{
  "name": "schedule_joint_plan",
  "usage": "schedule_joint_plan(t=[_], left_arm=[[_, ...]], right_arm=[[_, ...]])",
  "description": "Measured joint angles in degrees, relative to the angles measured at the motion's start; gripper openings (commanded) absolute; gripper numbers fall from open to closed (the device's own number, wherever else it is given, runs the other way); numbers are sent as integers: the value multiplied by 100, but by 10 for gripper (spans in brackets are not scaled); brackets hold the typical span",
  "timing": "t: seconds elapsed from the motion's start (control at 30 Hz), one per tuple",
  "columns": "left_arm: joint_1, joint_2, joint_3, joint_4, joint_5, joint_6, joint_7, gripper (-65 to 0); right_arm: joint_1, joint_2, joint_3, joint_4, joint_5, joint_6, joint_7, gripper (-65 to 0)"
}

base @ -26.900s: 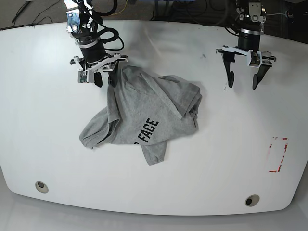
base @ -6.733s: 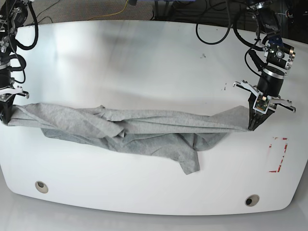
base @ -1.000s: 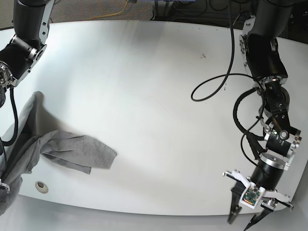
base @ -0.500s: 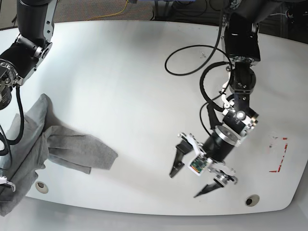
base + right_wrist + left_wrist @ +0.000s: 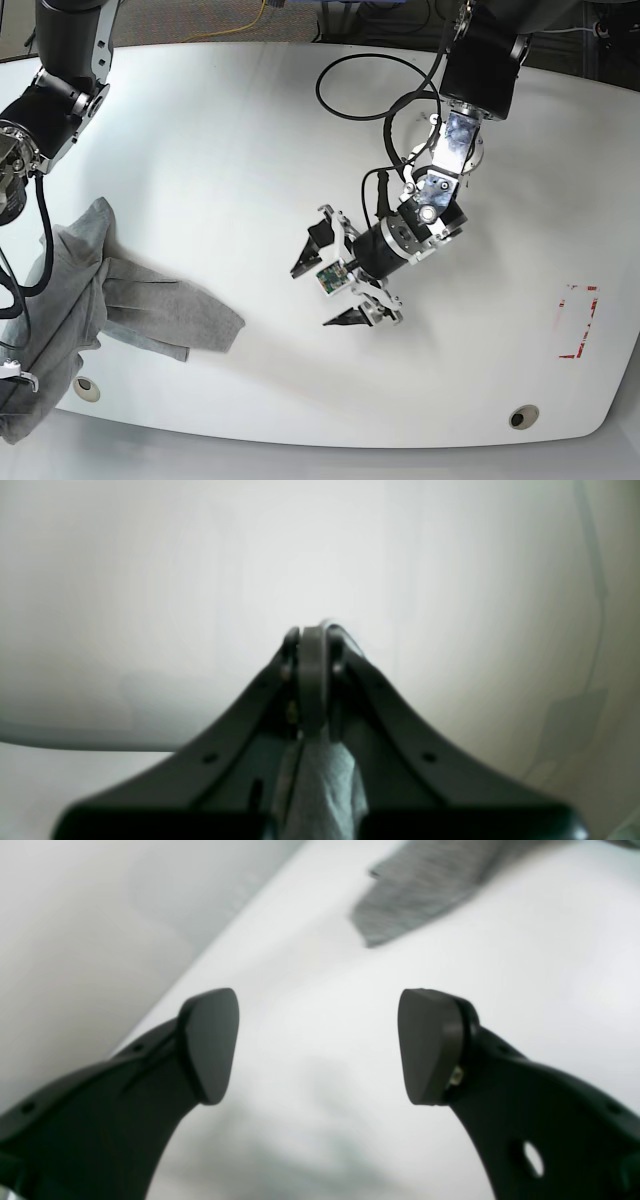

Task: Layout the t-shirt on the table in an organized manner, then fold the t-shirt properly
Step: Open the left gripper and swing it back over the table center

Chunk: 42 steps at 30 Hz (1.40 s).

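Observation:
The heather-grey t-shirt (image 5: 150, 310) lies bunched at the left of the white table (image 5: 250, 150), and part of it hangs over the left edge. My right gripper (image 5: 314, 645) is shut on a fold of the t-shirt (image 5: 320, 785); in the base view it is mostly cut off at the lower left edge. Over the table's middle, my left gripper (image 5: 313, 297) is open with nothing between its fingers and points left at the cloth, well apart from it. The left wrist view shows the left gripper's (image 5: 317, 1045) jaws wide apart, with a corner of the t-shirt (image 5: 425, 895) ahead.
A red rectangular outline (image 5: 578, 320) marks the table's right side. Two small round holes (image 5: 86, 388) (image 5: 518, 417) sit near the front edge. Black cables (image 5: 380, 90) loop off my left arm above the table's far half.
My left arm has swung from the front right edge to the table's middle, its jaws spread wide and turned toward the shirt. The right gripper has shut on the cloth and drawn it from the table's middle to the left edge.

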Motion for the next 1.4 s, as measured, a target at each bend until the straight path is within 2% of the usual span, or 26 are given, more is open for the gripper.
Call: schedule_joint_plan(t=[0.23, 0.3, 0.4, 0.53, 0.67, 0.83, 1.07, 1.4], left_arm=[[-66, 136, 487, -522, 0, 48, -33, -189], [-107, 278, 595, -761, 7, 254, -35, -189], [-291, 472, 662, -1141, -9, 293, -46, -189], [-610, 756, 625, -1803, -33, 529, -63, -189], [-883, 946, 599, -2400, -35, 586, -328, -189], [-1082, 992, 616, -3023, -37, 752, -828, -189], [-1274, 949, 610, -3458, -37, 1034, -968, -189], [-1401, 970, 608, -3436, -63, 1040, -1128, -189]], right_arm=[[-146, -2, 2, -9, 2, -4, -39, -650], [-153, -4, 4, -15, 2, -4, -31, -650], [-247, -2, 13, -4, 13, 0, 35, -650], [-348, -2, 28, -7, 9, -7, -42, -650], [-345, -4, 28, -17, 13, -2, -22, -650], [-509, -4, 28, 0, 11, -2, 24, -650], [-866, -7, 37, 28, 11, -9, 7, -650], [-1665, -66, 37, 238, 24, 17, 4, -650]])
